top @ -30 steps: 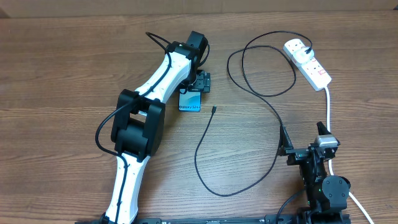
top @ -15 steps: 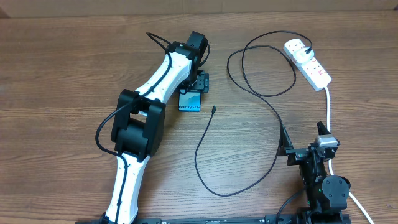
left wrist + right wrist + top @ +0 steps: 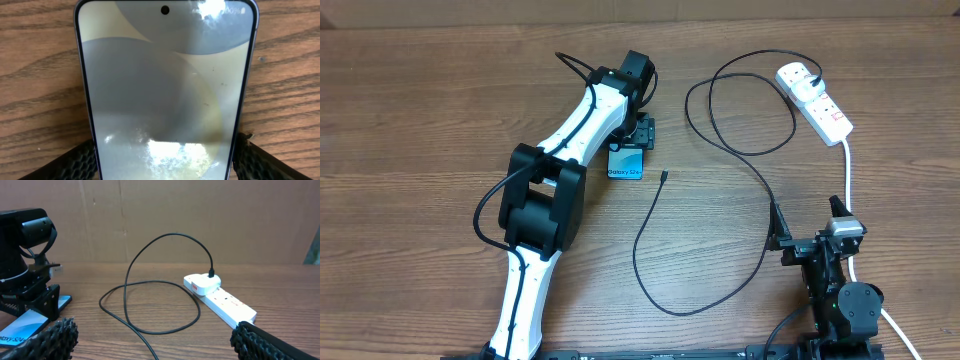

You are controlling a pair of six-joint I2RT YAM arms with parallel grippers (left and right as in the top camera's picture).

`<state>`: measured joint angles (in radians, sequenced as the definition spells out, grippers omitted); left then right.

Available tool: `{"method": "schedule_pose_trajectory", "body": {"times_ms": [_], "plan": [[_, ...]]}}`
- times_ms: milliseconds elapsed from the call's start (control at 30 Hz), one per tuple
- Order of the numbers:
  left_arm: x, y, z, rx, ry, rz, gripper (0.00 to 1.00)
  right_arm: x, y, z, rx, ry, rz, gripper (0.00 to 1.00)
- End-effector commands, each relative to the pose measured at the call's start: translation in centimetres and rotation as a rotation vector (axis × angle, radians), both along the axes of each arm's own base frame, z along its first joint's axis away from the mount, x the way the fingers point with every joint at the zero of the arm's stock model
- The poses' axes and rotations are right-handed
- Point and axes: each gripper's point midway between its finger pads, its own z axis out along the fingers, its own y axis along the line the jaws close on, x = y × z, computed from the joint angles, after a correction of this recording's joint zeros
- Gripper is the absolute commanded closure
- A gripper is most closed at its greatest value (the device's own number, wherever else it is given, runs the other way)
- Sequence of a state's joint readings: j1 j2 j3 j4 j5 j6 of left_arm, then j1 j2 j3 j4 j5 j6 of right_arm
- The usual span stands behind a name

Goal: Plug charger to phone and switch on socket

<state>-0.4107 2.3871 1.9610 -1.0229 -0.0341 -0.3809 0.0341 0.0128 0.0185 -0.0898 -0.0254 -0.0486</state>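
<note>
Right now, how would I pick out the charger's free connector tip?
Find the white left arm stretched across the table. Just right of the blue phone beneath it lies the connector tip, the only loose end of the thin black cable.

Your left arm (image 3: 582,118) is white with black joints (image 3: 542,205) and a black cable (image 3: 478,213); the right tool (image 3: 155,342) has black mesh pads (image 3: 50,337).

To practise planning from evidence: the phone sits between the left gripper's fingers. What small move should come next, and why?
Probably close the left gripper gently onto the phone: its pads flank both long edges, firm contact unclear. A steadied phone lets the charger's loose tip be plugged in.
</note>
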Motion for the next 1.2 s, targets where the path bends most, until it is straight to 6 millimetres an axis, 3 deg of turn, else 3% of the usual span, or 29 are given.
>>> {"method": "schedule_pose_trajectory", "body": {"times_ms": [0,533,933,1067,1167], "plan": [[-0.21,0.66,-1.28,0.042,0.021,-0.018,0.20,0.00,0.06,-0.13,-0.001,-0.006,0.001,0.00],[-0.21,0.66,-1.28,0.042,0.021,-0.019,0.21,0.00,0.06,-0.13,-0.002,-0.006,0.001,0.00],[-0.25,0.66,-1.27,0.042,0.022,-0.018,0.28,0.00,0.06,-0.13,-0.002,-0.006,0.001,0.00],[-0.36,0.52,-1.28,0.032,0.028,-0.017,0.39,0.00,0.06,-0.13,-0.002,-0.006,0.001,0.00],[-0.45,0.57,-1.29,0.034,0.032,-0.011,0.40,0.00,0.06,-0.13,-0.002,-0.006,0.001,0.00]]}}
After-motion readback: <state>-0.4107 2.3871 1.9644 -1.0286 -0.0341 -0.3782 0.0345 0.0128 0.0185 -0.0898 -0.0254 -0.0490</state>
